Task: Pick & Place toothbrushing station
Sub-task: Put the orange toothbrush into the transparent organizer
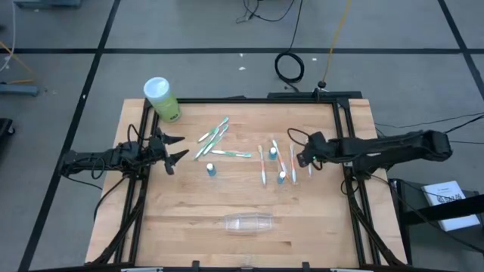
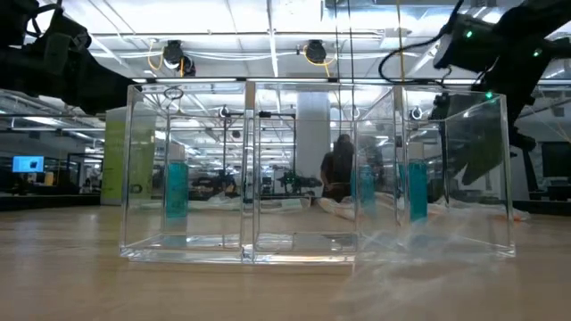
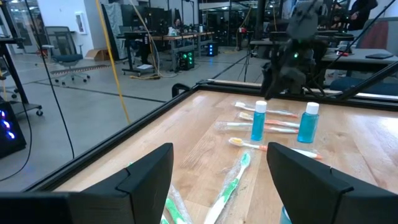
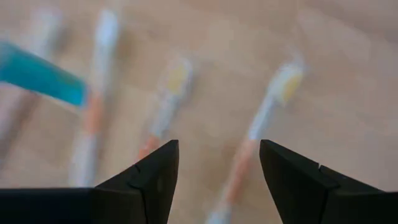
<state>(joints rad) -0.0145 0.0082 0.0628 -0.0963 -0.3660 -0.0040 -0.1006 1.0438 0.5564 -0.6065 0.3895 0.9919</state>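
Several green-white toothbrushes (image 1: 214, 138) lie flat on the wooden table, left of centre. Several pink-white toothbrushes (image 1: 291, 162) lie right of centre, with small blue white-capped tubes (image 1: 281, 177) standing among them and another tube (image 1: 211, 170) near the green ones. A clear plastic holder (image 1: 247, 223) rests near the table's front edge and fills the low view (image 2: 312, 178). My right gripper (image 1: 297, 149) hangs open, tilted down, just above the pink toothbrushes (image 4: 267, 112), touching none. My left gripper (image 1: 175, 151) waits open and level at the table's left edge, short of the green toothbrushes (image 3: 231, 177).
A green cylinder with a white lid (image 1: 162, 99) stands at the table's far left corner. A black frame (image 1: 344, 151) runs along the table's sides. Bare wood lies between the toothbrushes and the clear holder. Cables lie on the floor beyond the far edge.
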